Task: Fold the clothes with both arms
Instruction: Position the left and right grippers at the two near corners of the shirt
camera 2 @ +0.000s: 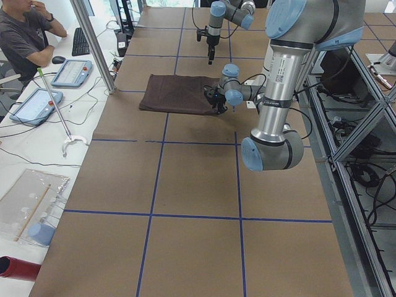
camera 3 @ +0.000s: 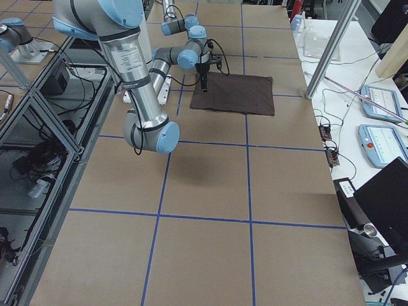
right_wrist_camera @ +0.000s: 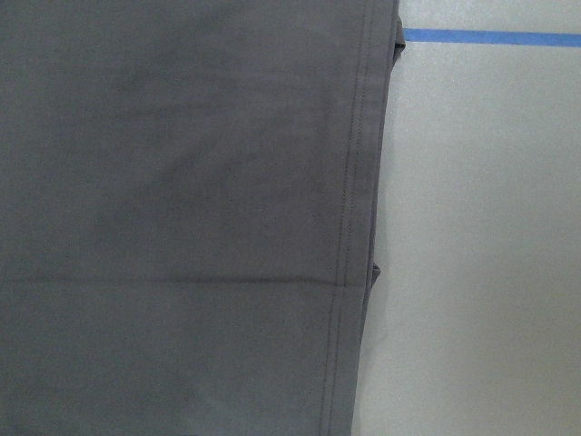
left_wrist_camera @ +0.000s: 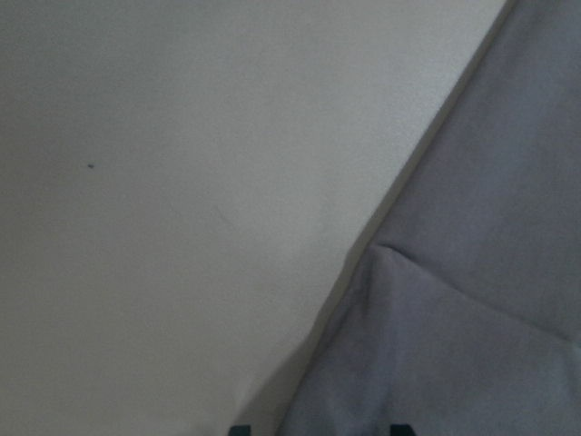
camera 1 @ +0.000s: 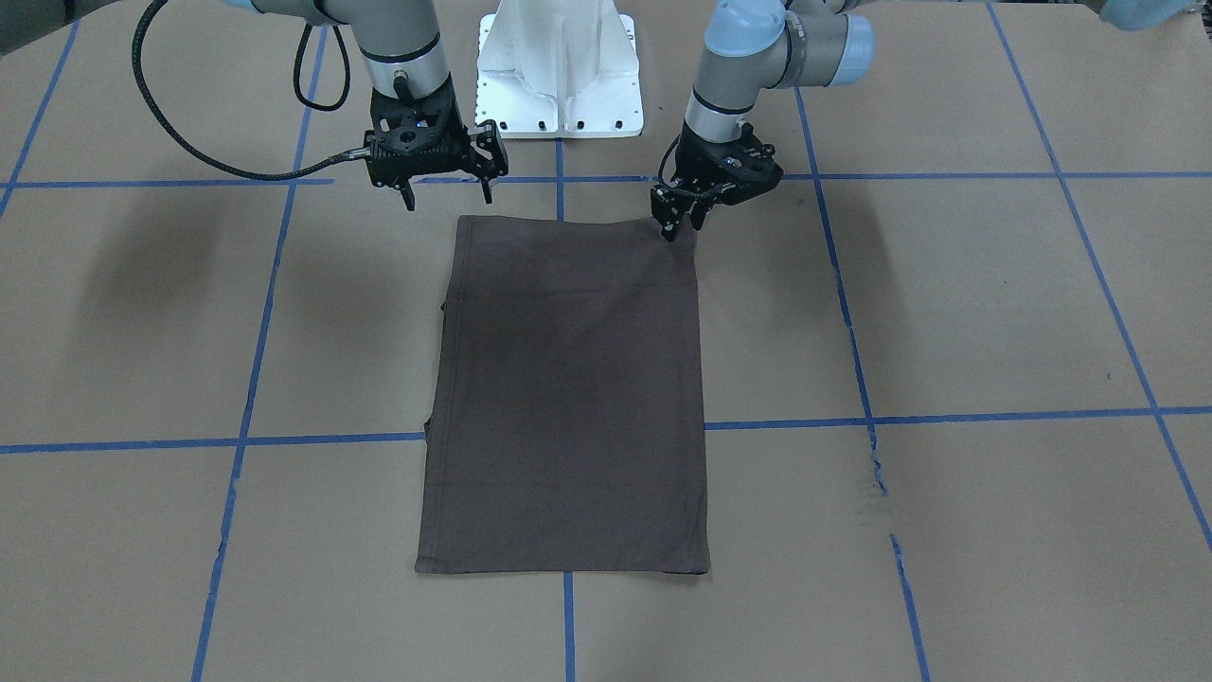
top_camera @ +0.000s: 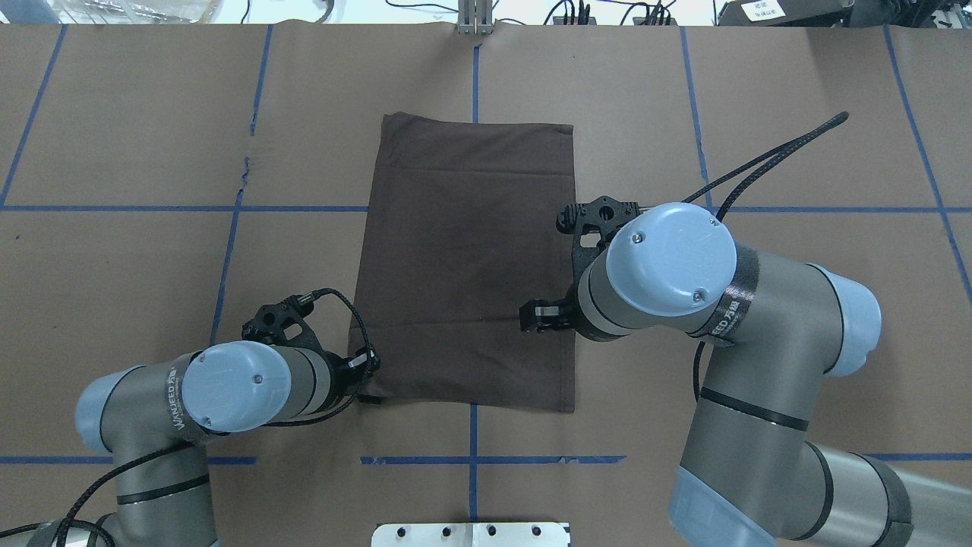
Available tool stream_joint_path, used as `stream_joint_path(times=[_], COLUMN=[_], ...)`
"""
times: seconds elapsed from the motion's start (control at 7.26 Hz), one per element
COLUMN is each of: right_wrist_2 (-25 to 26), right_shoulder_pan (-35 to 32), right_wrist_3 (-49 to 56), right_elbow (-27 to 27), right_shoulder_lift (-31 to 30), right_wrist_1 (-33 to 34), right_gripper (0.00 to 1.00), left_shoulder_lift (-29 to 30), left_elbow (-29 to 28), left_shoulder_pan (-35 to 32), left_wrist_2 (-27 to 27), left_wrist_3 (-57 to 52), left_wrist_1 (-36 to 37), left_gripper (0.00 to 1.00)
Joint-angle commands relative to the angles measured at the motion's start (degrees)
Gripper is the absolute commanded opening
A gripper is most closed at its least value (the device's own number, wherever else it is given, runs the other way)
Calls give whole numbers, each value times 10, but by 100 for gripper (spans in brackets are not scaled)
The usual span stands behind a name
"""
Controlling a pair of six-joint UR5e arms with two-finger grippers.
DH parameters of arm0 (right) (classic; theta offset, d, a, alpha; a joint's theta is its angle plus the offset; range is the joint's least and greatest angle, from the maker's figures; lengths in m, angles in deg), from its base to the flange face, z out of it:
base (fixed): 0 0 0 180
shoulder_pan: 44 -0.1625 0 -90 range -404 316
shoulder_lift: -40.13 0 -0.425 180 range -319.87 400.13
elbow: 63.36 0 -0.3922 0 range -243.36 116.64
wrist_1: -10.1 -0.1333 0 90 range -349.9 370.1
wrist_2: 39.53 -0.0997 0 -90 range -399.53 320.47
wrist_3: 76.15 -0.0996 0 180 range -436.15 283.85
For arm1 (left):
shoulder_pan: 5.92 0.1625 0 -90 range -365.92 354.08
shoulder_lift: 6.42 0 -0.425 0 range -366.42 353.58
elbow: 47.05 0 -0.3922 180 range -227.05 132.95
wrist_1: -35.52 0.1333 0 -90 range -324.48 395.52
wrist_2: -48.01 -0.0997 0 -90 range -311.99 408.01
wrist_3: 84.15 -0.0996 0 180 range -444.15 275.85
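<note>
The dark brown-grey T-shirt (camera 1: 568,398) lies flat in the middle of the brown paper-covered tabletop (camera 1: 947,303), folded into a long rectangle with neither sleeves nor collar showing. In the front-facing view its short edges lie at the top and bottom of the frame, and it covers part of the grid of blue tape lines (camera 1: 947,175). In that view the left pincer (camera 1: 682,227) is at the shirt's upper right corner, pointing down with its tips low at the cloth. Its jaws stand a little apart, not clamped. The left wrist view shows the two fingertips (left_wrist_camera: 239,429) at the bottom edge of the frame, separated, with the shirt's edge and a small turned-over corner of fabric just ahead of them. The right pincer (camera 1: 448,199) is just above and to the left of the shirt's upper left corner, its jaws spread wide and holding nothing. It is clear of the cloth, and its shadow falls on the paper further left. The right wrist view looks down on the shirt's stitched hem running top to bottom, with bare paper beside it and a strip of blue tape (right_wrist_camera: 490,36) at the upper right. The white pedestal (camera 1: 559,66) stands at the top centre of the front-facing view, between the two arms.
</note>
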Motion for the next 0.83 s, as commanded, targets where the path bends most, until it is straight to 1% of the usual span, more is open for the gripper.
stream_joint_path(times=[0.0,0.28,0.41,0.55,0.69], right_wrist_2=[-18,-19,-19,-19,-19], right_shoulder_pan=[-4,-4,-4,-3,-2], right_wrist_3=[0,0,0,-7,-17], right_elbow=[-2,-2,-2,-2,-2], right_shoulder_lift=[-1,-1,-1,-1,-1], right_wrist_1=[-1,0,0,0,0], right_gripper=[100,100,100,100,100], left_shoulder_lift=[0,0,0,0,0], left_elbow=[-1,-7,-8,-8,-7], left_shoulder_pan=[1,6,14,18,18], left_wrist_2=[0,0,0,-1,-2], left_wrist_3=[0,-1,-1,-1,-1], left_wrist_1=[0,0,0,0,0], left_gripper=[36,37,35,14,0])
